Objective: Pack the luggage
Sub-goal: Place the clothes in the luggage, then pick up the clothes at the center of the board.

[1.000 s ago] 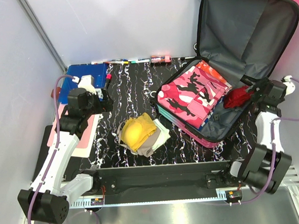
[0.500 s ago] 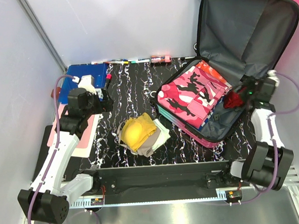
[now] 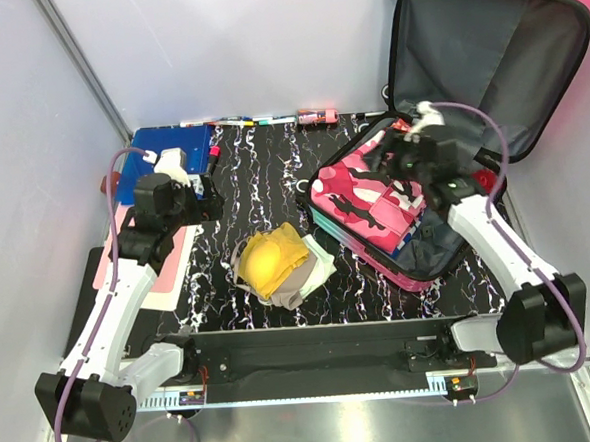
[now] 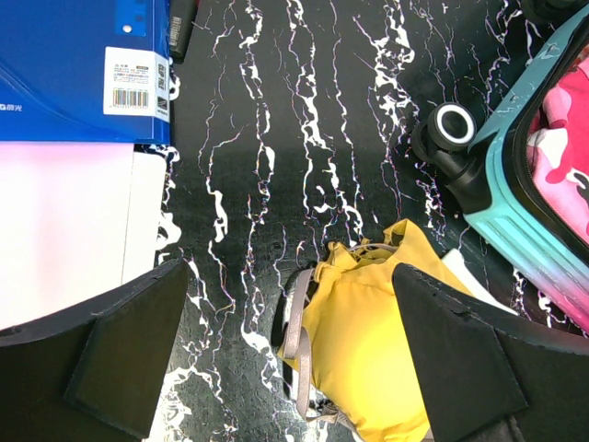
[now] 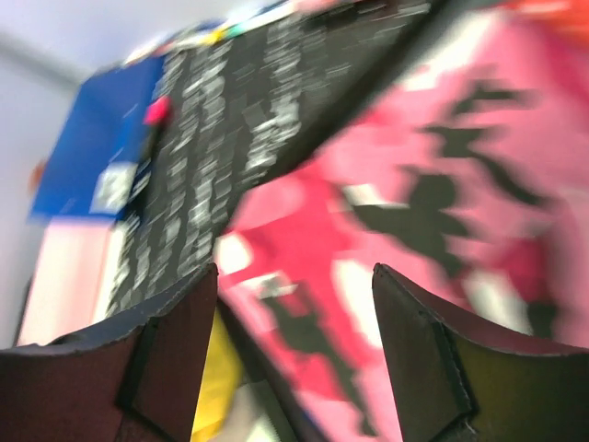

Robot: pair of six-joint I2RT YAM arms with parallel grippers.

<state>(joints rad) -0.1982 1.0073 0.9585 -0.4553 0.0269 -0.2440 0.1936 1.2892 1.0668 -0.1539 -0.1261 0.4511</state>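
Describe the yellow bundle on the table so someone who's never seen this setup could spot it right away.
Find the open suitcase on the right of the black marbled table. Just left of it, towards the near edge, lies a crumpled yellow bundle with grey trim. It is the only large yellow thing: the cloth in the suitcase is pink camouflage, the folder blue.

— Where's the suitcase (image 3: 481, 59)?
— Right side, lying open; lid propped up toward the back, grey lining showing; pink-to-teal shell, black trim.
— And the bottom half?
— Flat, set askew; pink camouflage cloth (image 3: 358, 192) inside.
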